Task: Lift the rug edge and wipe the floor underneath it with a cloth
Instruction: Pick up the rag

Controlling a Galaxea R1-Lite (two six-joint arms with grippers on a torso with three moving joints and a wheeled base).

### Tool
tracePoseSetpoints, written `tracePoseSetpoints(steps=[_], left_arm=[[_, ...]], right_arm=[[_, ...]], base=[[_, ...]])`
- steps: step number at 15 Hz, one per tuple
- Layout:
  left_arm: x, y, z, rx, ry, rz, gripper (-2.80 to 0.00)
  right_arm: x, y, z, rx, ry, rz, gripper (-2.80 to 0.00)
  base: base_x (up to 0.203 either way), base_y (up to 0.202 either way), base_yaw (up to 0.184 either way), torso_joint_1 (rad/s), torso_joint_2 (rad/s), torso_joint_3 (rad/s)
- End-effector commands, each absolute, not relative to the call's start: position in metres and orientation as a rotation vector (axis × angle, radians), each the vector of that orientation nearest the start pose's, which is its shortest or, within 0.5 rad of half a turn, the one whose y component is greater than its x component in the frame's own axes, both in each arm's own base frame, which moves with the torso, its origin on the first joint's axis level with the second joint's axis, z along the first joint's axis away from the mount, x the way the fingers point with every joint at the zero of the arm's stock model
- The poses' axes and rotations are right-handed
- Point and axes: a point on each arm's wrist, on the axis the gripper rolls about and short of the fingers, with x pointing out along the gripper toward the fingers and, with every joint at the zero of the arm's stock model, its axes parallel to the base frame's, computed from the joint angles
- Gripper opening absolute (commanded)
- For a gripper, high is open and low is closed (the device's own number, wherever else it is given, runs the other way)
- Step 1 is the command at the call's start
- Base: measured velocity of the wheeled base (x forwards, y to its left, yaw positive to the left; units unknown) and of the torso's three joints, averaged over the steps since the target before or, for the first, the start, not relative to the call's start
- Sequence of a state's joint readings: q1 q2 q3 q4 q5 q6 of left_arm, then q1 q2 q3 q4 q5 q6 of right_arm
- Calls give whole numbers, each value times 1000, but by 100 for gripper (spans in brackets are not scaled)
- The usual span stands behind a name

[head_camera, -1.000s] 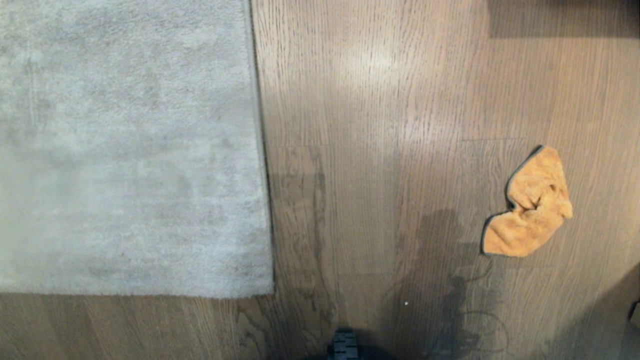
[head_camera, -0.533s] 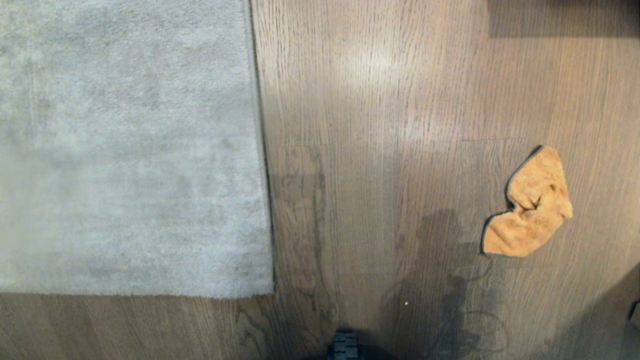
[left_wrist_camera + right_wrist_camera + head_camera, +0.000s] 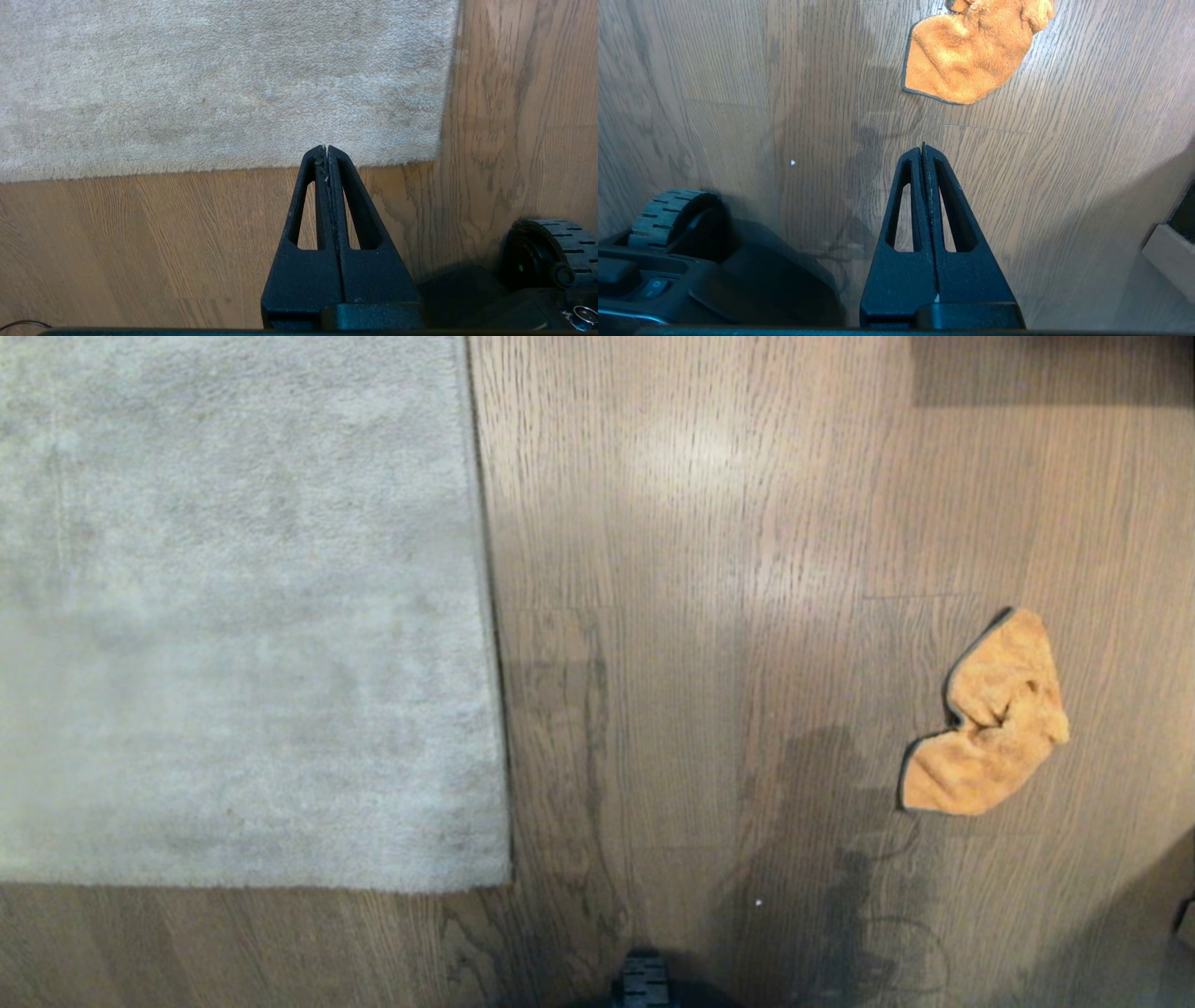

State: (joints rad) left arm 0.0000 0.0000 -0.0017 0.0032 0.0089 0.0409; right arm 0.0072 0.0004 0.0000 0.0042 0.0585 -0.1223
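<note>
Head view looks straight down at the floor [image 3: 709, 569], brown wood-grain planks, with the pale grey rug [image 3: 233, 616] lying flat over on the left side, its rug edge [image 3: 490, 616] running straight up the frame and nothing lifted. Off to the right, well apart from the rug, the orange cloth [image 3: 990, 719] sits crumpled on the bare planks. Neither arm shows from up there. Left wrist view has the left gripper [image 3: 326, 149] hanging above the near corner of the rug, pointing forward and down, fingers [image 3: 310, 196] pressed fully together and holding nothing. Right wrist view, same deal: the right gripper [image 3: 923, 149] hovers over plain floor just short of the cloth, fingers [image 3: 908, 200] closed tight and empty. A black wheel [image 3: 668, 217] of the robot's base peeks in beside each gripper.
</note>
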Motion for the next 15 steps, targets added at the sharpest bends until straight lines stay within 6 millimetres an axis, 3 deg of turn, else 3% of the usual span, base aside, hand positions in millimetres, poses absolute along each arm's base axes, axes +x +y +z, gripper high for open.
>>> tracePoseSetpoints(steps=[1, 9, 15], left_arm=[[-23, 0, 76, 41, 2, 9, -280], [-23, 0, 76, 40, 2, 9, -280], [-23, 0, 76, 40, 2, 9, -280]], right_arm=[[-23, 1, 75, -135, 2, 68, -280], [-23, 1, 75, -181, -2, 72, -280], [-15, 2, 99, -185, 69, 118, -280]], base=[[0, 0, 0, 0, 0, 0], [0, 0, 0, 0, 0, 0], [0, 0, 0, 0, 0, 0]])
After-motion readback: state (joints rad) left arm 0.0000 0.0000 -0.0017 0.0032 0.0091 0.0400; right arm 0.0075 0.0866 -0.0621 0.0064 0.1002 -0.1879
